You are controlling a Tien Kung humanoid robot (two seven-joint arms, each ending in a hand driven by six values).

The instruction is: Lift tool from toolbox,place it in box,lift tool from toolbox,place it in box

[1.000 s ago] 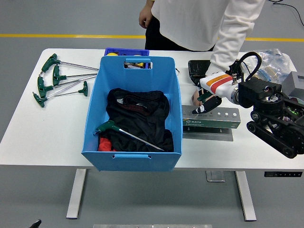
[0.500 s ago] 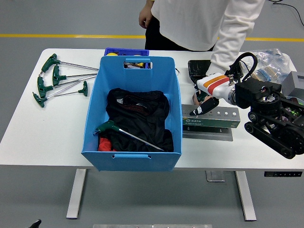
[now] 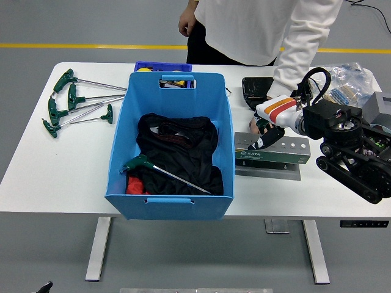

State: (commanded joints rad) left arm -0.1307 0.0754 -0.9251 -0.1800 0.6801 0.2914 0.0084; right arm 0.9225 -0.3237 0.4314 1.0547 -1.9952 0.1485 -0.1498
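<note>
Head view: your right hand (image 3: 264, 138) sits over the toolbox (image 3: 271, 151) near the worktop (image 3: 55, 171) right edge; can't tell what it grips. One green-handled tool (image 3: 160, 170) lies in the blue box (image 3: 171, 143), five more (image 3: 76, 102) at the far-left corner.
</note>
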